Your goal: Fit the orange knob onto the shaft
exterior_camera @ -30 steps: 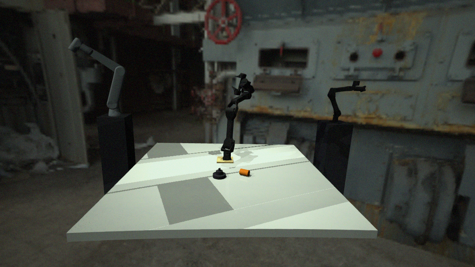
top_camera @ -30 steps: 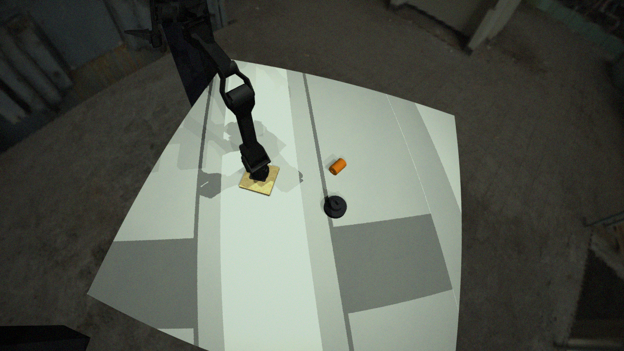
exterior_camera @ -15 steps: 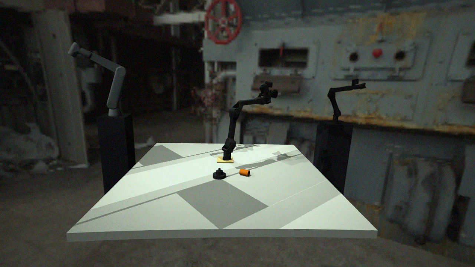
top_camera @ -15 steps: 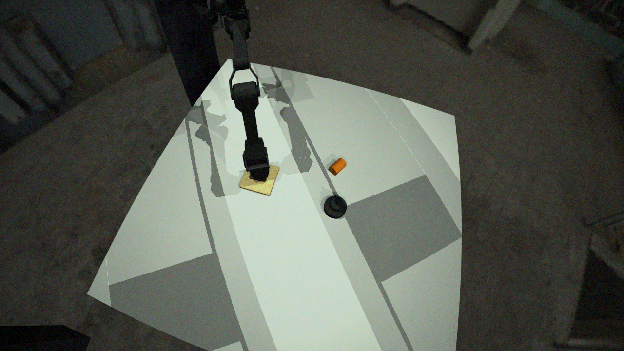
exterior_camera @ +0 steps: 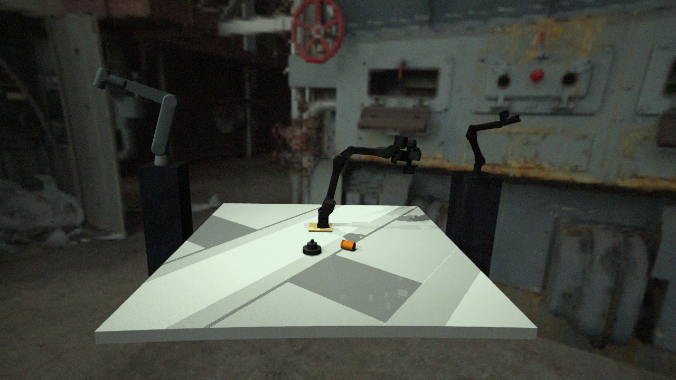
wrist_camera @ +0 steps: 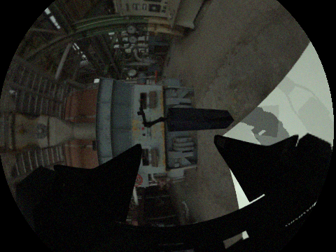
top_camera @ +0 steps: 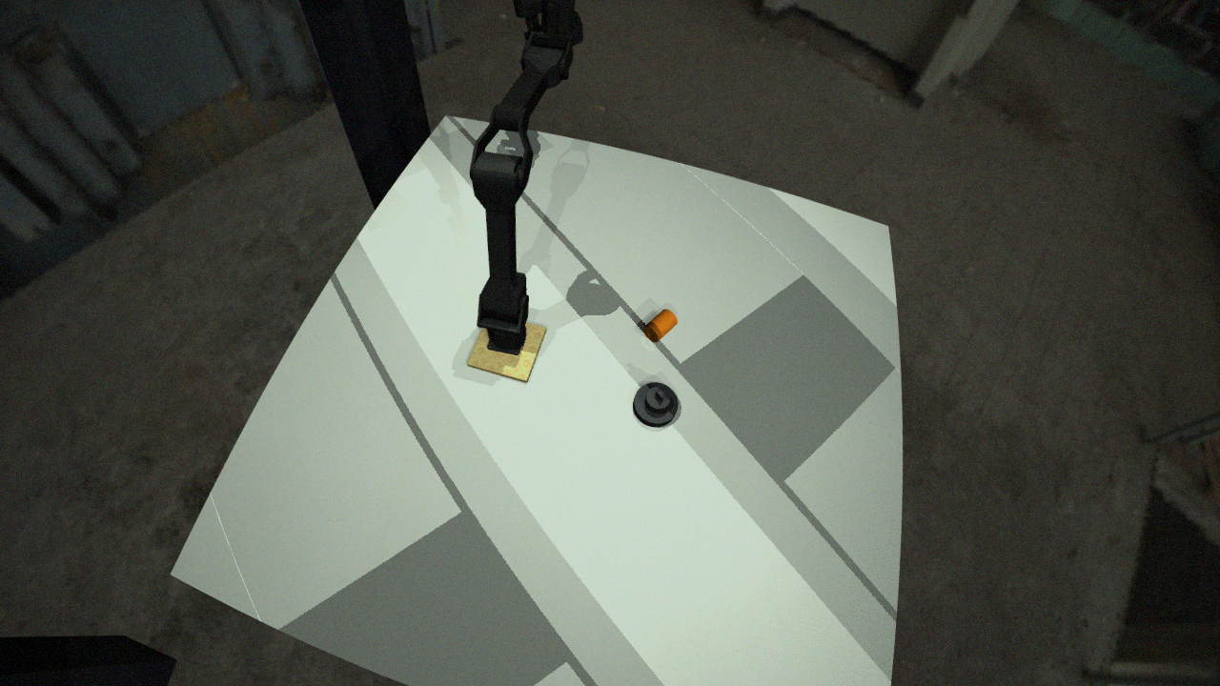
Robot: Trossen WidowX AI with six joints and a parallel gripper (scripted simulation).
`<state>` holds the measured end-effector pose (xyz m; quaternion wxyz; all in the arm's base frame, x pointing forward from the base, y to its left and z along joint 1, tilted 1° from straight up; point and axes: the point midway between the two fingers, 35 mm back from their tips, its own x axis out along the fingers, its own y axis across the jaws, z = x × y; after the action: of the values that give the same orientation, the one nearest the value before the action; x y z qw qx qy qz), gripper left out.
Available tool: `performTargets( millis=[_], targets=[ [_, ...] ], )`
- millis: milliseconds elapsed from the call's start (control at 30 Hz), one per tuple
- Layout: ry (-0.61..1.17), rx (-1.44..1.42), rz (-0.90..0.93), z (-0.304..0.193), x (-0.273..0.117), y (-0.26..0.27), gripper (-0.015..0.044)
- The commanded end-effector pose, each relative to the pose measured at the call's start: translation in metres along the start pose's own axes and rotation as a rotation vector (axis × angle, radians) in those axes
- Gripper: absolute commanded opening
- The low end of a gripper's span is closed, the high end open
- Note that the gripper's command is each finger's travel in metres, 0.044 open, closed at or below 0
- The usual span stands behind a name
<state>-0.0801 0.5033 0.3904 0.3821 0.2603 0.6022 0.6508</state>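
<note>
Exterior view, left to right: round pedestal, shaft bare; orange knob beside it, lying sideways on the table; claw raised, fingers apart, holding nothing. Risk: the knob (round-sided) could roll if nudged off-centre.

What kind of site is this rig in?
Probably an old factory or plant room: red handwheel, rust-streaked metal panelling, bare, dirty floor.
</note>
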Motion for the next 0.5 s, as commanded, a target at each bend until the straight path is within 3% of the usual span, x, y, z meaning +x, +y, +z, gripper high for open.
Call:
performTargets(
  millis=[0, 233, 467],
  targets=[
    [-0.128, -0.056, -0.169, 0.05, -0.023, -0.054, 0.044],
    [-0.278, -0.151, -0.517, 0.123, -0.096, -0.147, 0.044],
    [-0.29, -0.198, -0.903, 0.161, -0.197, -0.234, 0.044]
  ],
)
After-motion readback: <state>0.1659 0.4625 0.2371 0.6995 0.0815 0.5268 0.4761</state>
